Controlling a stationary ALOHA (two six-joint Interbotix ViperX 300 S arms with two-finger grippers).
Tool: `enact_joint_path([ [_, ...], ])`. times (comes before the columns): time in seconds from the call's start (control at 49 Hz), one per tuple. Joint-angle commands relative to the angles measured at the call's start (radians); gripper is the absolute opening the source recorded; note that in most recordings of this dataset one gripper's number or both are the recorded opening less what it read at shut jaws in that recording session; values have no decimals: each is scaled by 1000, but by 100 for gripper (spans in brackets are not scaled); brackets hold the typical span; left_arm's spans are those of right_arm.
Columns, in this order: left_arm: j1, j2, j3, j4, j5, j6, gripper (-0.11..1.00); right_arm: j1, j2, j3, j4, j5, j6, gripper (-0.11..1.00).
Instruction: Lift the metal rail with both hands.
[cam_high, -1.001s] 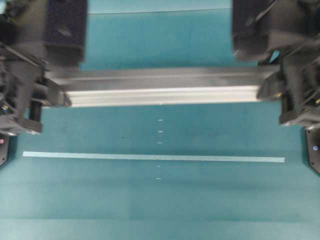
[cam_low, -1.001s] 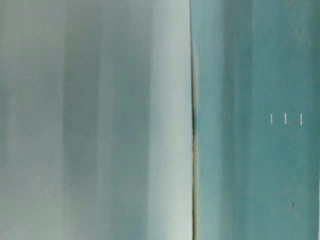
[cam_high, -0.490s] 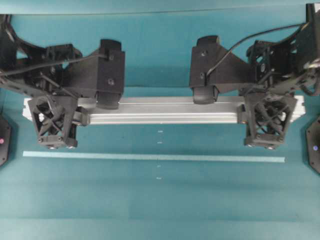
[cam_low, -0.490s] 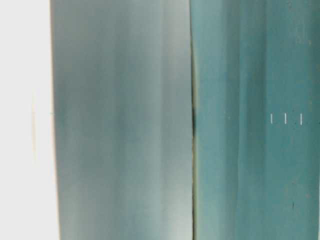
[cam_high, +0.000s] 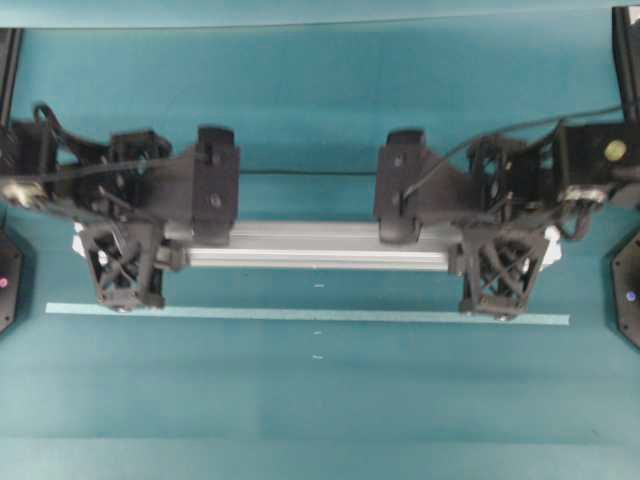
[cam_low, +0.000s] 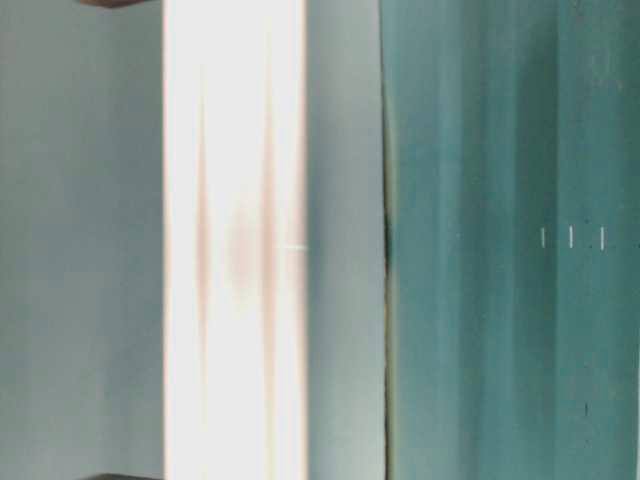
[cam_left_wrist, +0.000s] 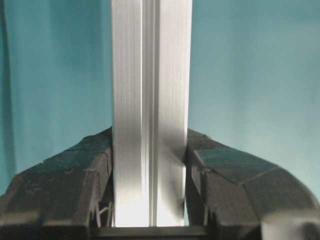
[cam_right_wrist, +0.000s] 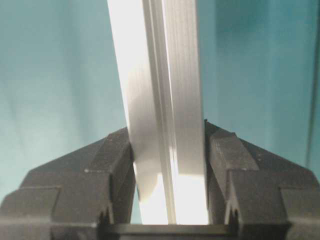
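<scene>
Looking smaller overhead than before: metal rail (cam_high: 320, 246).

My left gripper (cam_high: 125, 262) and right gripper (cam_high: 500, 270) sit level with each other, both arms reaching in from the sides, wrists bent down. Each one's jaws are clamped tight on the metal rail (cam_high: 320, 248). Table-level view is too blurry to show either.
</scene>
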Motion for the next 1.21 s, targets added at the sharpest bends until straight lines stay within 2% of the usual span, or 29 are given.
enact_joint_path([
  [0.0, 3, -9, 29, 3, -57, 0, 31, 9, 8, 29, 0, -49, 2, 39],
  [0.347, 6, 72, 149, 3, -219, 15, 31, 44, 74, 137, 0, -192, -2, 39],
  [0.654, 5, 124, 224, 3, -311, -43, 31, 46, 103, 196, 0, -285, -3, 39],
  [0.919, 8, 156, 270, 2, -405, -48, 31, 48, 121, 236, 6, -345, -5, 39],
  [1.185, 8, 193, 279, 3, -446, -54, 31, 51, 155, 272, 9, -405, -6, 39],
])
